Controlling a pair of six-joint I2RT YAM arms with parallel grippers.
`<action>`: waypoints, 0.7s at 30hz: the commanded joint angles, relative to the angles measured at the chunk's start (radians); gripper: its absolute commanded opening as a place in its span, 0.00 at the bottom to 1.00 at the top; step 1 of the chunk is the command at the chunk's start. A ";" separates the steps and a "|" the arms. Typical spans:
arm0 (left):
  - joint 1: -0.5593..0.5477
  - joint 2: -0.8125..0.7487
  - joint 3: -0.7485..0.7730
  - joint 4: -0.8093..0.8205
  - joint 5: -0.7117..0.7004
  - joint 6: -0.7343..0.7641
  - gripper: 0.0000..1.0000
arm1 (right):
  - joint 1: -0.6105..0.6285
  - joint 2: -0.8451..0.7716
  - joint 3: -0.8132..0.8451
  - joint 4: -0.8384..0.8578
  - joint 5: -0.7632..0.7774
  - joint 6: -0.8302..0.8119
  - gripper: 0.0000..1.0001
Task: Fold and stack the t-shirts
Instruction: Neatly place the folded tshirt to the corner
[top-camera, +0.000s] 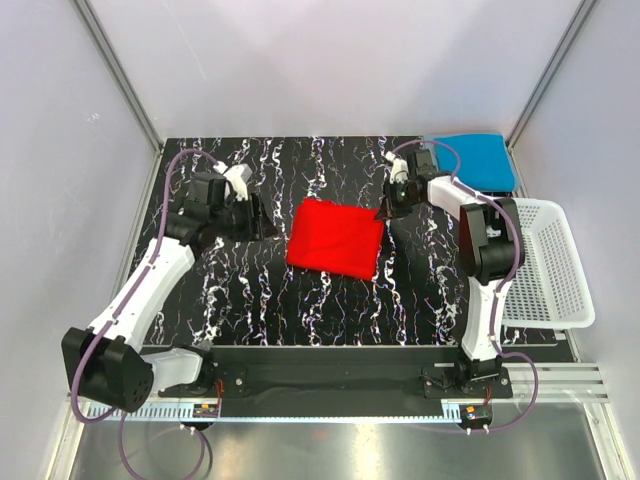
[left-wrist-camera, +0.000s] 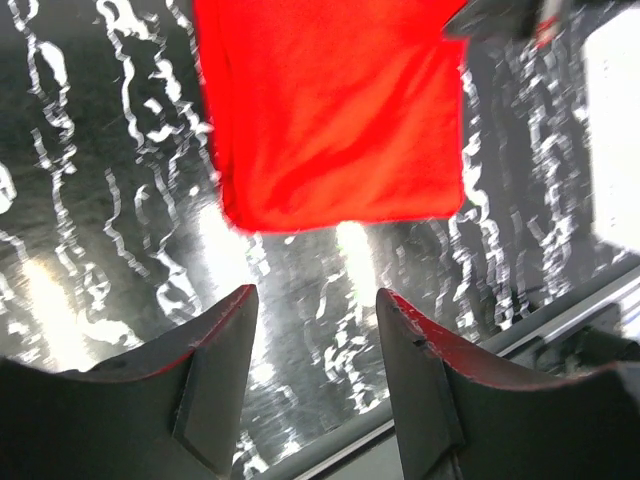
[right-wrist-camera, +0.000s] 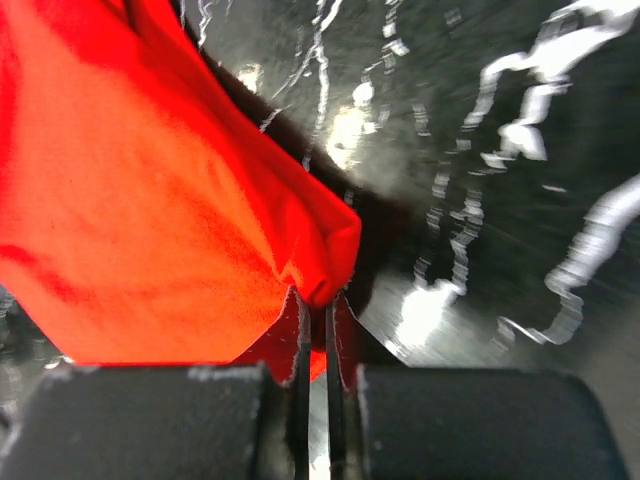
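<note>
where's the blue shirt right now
In the top view, the blue shirt lies at the far right corner of the table, just beyond the white basket.

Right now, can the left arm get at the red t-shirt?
Probably yes: the left gripper hangs open beside the red t-shirt, with only table between them. The right gripper pinches its opposite corner, out of the way.

The top camera looked steeply down from above the near edge of the black white-veined table (top-camera: 250, 300). Both wrist cameras sat low. All three views shared the folded bright red cloth t-shirt (top-camera: 335, 237), and the right wrist camera was nearest to it.
</note>
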 joint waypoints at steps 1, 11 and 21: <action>0.025 0.000 -0.004 -0.107 -0.013 0.120 0.56 | -0.003 -0.109 0.076 -0.071 0.150 -0.120 0.00; 0.025 0.002 -0.084 -0.062 -0.135 0.159 0.56 | -0.074 -0.106 0.317 -0.252 0.363 -0.304 0.00; 0.026 -0.013 -0.104 -0.048 -0.115 0.156 0.56 | -0.160 -0.082 0.431 -0.188 0.352 -0.525 0.00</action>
